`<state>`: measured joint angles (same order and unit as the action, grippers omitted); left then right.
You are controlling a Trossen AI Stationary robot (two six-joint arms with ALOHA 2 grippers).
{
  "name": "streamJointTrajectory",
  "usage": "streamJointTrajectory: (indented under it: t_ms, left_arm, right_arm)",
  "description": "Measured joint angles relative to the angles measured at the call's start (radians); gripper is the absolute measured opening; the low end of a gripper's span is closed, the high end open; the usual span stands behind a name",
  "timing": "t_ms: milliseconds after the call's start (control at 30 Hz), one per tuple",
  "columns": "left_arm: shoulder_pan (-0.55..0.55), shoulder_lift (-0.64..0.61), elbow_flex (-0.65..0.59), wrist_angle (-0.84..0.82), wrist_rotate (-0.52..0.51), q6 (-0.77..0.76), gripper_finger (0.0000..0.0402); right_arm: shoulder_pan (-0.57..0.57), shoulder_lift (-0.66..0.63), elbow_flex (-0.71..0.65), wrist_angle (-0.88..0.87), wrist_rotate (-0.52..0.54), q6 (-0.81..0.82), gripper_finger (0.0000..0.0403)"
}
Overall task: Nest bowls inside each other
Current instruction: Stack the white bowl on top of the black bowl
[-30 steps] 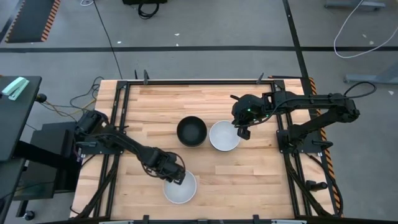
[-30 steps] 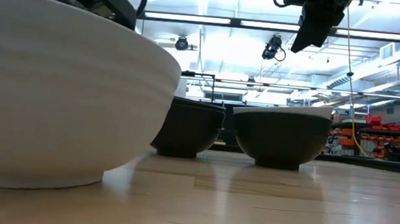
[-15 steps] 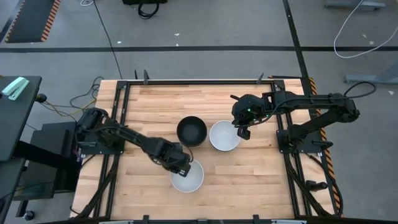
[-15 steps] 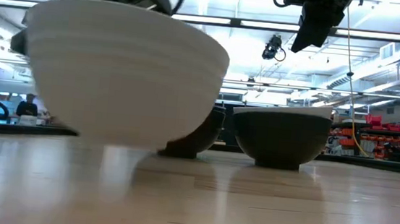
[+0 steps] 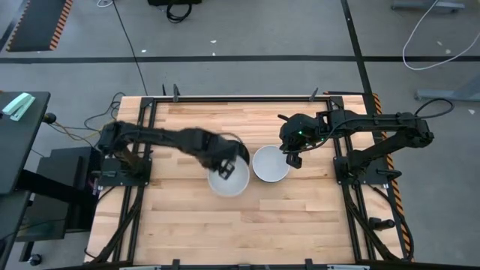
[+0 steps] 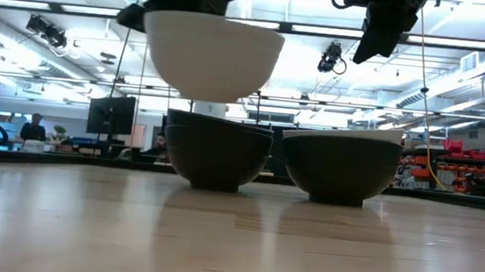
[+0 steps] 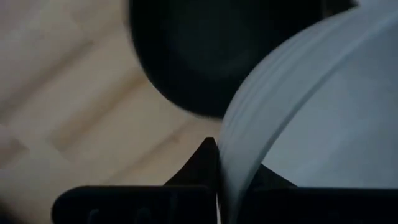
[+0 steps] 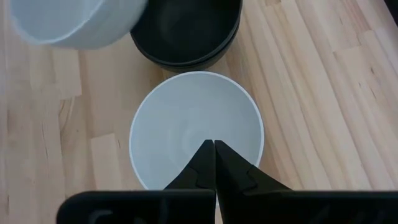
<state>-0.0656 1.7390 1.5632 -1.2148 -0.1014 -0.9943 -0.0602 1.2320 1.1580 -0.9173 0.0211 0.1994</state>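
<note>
A white bowl (image 5: 230,180) hangs in the air with my left gripper (image 5: 222,167) shut on it, just near of the black bowl (image 5: 238,152); in the low view this white bowl (image 6: 212,54) floats above the black one (image 6: 217,151). The black bowl looks like two nested, judging by its doubled rim (image 8: 186,37). A second white bowl (image 5: 270,163) rests nested in another black bowl to the right of it. My right gripper (image 5: 292,159) hovers shut above that bowl's right rim, touching nothing. My left gripper pinches the white bowl's rim (image 7: 225,168) on its far-left side, one finger inside the bowl and one outside. The fingers come from above, pointing down. The bowl hangs below them, lifted clear of the table, nearly upright with its mouth up.
The wooden table (image 5: 300,217) has bare boards near the front edge and at the far side. Black frame rails (image 5: 150,150) run along the left and right edges. Beyond the table the low view shows a workshop room.
My left gripper has lifted the white bowl off the table near the front edge. It has carried the bowl up and toward the far edge and the right, to a place above and just near of the black bowl. The bowl stays mouth up.
</note>
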Motion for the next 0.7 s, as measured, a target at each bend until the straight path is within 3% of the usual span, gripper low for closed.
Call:
streamJointTrajectory:
  t_ms: [333,700]
  left_arm:
    - [0.215,0.004,0.02,-0.008,-0.012,0.22,0.001]
    - [0.274,0.064,0.02,0.027,0.031,0.306,0.001]
  right_arm:
    - [0.011,0.0,0.0,0.0,0.0,0.007,0.0003]
    - [0.011,0.0,0.0,0.024,0.0,-0.022,0.0003]
